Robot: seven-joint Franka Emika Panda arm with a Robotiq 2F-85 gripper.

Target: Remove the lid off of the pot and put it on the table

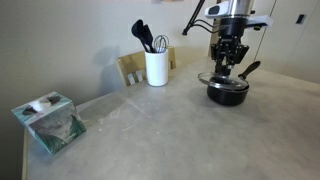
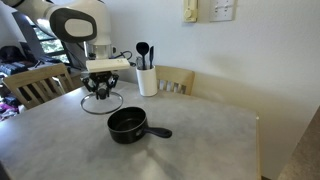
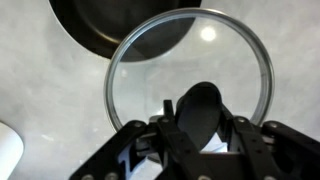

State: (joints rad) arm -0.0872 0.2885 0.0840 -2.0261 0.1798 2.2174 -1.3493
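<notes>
As the gripper is closed on the small black knob of the lid, the glass lid hangs level and is off the pot. In an exterior view it is just beside the pot, clearly above the table, not touching it. The uncovered pot stands on the table, with a white utensil holder further behind.

White rounded arm with dark bands, black skeletal hand
</notes>
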